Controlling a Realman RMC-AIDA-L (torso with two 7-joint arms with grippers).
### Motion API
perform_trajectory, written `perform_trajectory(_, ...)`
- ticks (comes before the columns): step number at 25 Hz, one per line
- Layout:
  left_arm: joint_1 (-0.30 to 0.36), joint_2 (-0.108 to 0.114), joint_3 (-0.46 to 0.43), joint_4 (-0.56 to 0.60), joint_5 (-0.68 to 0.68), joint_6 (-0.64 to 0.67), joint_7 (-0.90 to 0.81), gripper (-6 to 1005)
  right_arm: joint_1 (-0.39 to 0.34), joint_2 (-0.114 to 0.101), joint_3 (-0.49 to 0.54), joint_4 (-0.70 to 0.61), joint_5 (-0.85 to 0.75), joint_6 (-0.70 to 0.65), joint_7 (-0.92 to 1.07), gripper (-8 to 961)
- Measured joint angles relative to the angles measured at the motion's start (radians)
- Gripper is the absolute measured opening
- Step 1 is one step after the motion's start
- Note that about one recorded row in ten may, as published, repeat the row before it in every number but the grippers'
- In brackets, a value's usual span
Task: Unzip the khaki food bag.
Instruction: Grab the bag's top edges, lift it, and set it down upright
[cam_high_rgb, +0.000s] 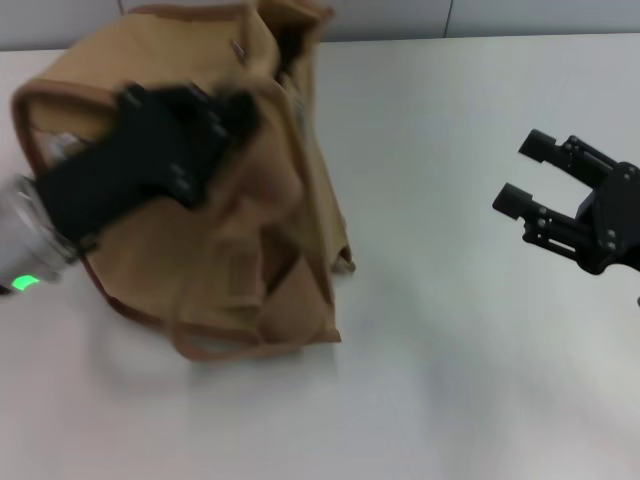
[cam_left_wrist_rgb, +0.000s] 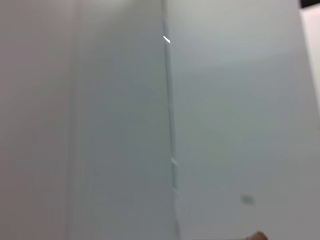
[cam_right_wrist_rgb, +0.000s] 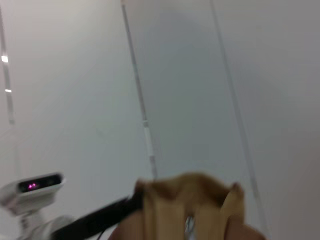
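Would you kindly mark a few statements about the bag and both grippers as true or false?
1. The left gripper is on the bag. True.
2. The right gripper holds a strap. False: it holds nothing and hangs apart from the bag, over the table.
3. The right gripper is open. True.
4. The bag is blue. False: it is tan with brown edging.

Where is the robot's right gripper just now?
In the head view the right gripper hangs open over the bare white table, well off from the khaki food bag.
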Motion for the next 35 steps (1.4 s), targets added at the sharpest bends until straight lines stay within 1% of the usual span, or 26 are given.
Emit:
perform_trajectory(1, 0.0, 0.0, 0.0, 0.0, 0.0, 0.0, 0.0, 35, 0.0, 0.0, 0.0, 0.0, 0.0, 0.0, 0.0, 792)
perform_trajectory(2, -0.011, -0.002, 0.014, -0.036, -0.001, -0.007, 0.025, 35, -0.004, 0.002, 0.013, 0.044, 0.015, 0.03, -0.109, 792)
perform_trajectory(3, -0.022, -0.004, 0.024, -0.07, -0.001, -0.012, 0.05, 35, -0.004, 0.002, 0.013, 0.044, 0.015, 0.03, -0.109, 792)
perform_trajectory(4, -0.027, -0.005, 0.027, -0.089, -0.002, -0.013, 0.063, 36, -0.005, 0.002, 0.019, 0.077, 0.028, 0.05, -0.192, 792)
perform_trajectory(5, -0.037, -0.006, 0.032, -0.126, -0.003, -0.01, 0.083, 36, -0.01, 0.004, 0.023, 0.154, 0.057, 0.093, -0.366, 791)
perform_trajectory(6, -0.037, -0.006, 0.032, -0.126, -0.003, -0.01, 0.083, 36, -0.01, 0.004, 0.023, 0.154, 0.057, 0.093, -0.366, 791)
perform_trajectory(7, -0.044, -0.006, 0.035, -0.147, -0.003, -0.005, 0.086, 36, -0.011, 0.006, 0.024, 0.237, 0.089, 0.145, -0.543, 791)
perform_trajectory(8, -0.044, -0.006, 0.035, -0.147, -0.003, -0.005, 0.086, 36, -0.011, 0.006, 0.024, 0.237, 0.089, 0.145, -0.543, 791)
perform_trajectory(9, -0.045, -0.006, 0.037, -0.152, -0.003, -0.004, 0.086, 36, -0.008, 0.006, 0.024, 0.284, 0.106, 0.175, -0.627, 791)
perform_trajectory(10, -0.048, -0.006, 0.042, -0.17, -0.002, 0.002, 0.087, 37, 0.006, 0.008, 0.024, 0.378, 0.132, 0.23, -0.78, 791)
perform_trajectory(11, -0.048, -0.006, 0.042, -0.17, -0.002, 0.002, 0.087, 37, 0.006, 0.008, 0.024, 0.378, 0.132, 0.23, -0.78, 791)
perform_trajectory(12, -0.05, -0.006, 0.043, -0.178, -0.002, 0.003, 0.089, 37, 0.022, 0.009, 0.024, 0.447, 0.145, 0.274, -0.892, 791)
perform_trajectory(13, -0.054, -0.006, 0.044, -0.192, -0.002, 0.005, 0.094, 37, 0.022, 0.009, 0.024, 0.447, 0.145, 0.274, -0.892, 791)
perform_trajectory(15, -0.068, -0.006, 0.046, -0.225, -0.001, 0.006, 0.119, 37, 0.045, 0.011, 0.029, 0.526, 0.149, 0.324, -1.01, 791)
perform_trajectory(16, -0.068, -0.006, 0.046, -0.225, -0.001, 0.006, 0.119, 38, 0.045, 0.011, 0.029, 0.526, 0.149, 0.324, -1.01, 791)
perform_trajectory(17, -0.07, -0.006, 0.046, -0.232, -0.001, 0.011, 0.129, 38, 0.061, 0.012, 0.034, 0.557, 0.149, 0.35, -1.045, 791)
perform_trajectory(22, -0.068, -0.006, 0.047, -0.234, 0.0, 0.03, 0.131, 39, 0.083, 0.012, 0.029, 0.58, 0.144, 0.389, -1.052, 791)
perform_trajectory(26, -0.054, -0.006, 0.047, -0.226, 0.001, 0.048, 0.133, 39, 0.085, 0.012, 0.024, 0.583, 0.14, 0.399, -1.055, 791)
perform_trajectory(30, -0.029, -0.006, 0.044, -0.204, 0.001, 0.071, 0.168, 40, 0.075, 0.012, 0.026, 0.584, 0.092, 0.398, -1.091, 790)
perform_trajectory(34, -0.028, -0.006, 0.046, -0.201, 0.003, 0.073, 0.176, 41, 0.074, 0.012, 0.023, 0.597, 0.089, 0.394, -1.117, 790)
perform_trajectory(35, -0.029, -0.006, 0.047, -0.201, 0.006, 0.074, 0.183, 41, 0.067, 0.012, 0.026, 0.609, 0.089, 0.39, -1.16, 790)
